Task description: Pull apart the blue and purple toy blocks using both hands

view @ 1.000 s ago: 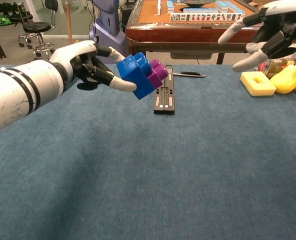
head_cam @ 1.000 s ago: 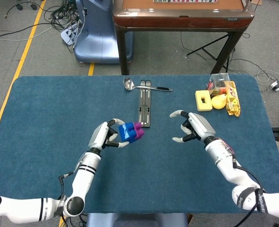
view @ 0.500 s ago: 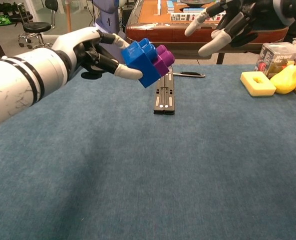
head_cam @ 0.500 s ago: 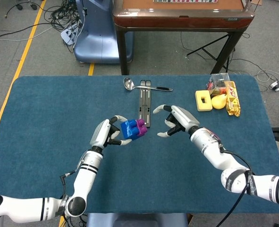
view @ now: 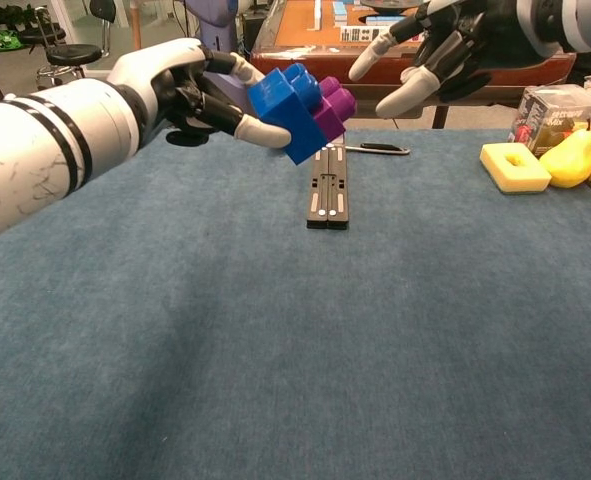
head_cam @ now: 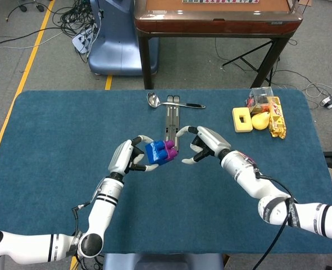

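A narrow open gap is left between the right hand (head_cam: 202, 142) and the purple block (head_cam: 168, 150), held above the bench (head_cam: 53, 140). Beneath it lies a black bar (head_cam: 172, 126); a spoon (head_cam: 171, 102) lies behind.

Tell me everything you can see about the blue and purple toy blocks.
The toy blocks are two chunky studded bricks that look like glossy plastic, a larger blue one and a smaller purple one, joined together. The left hand holds them by the blue side, tilted and lifted above the table, with the purple end facing the right hand. That hand is open and close by, not touching them.
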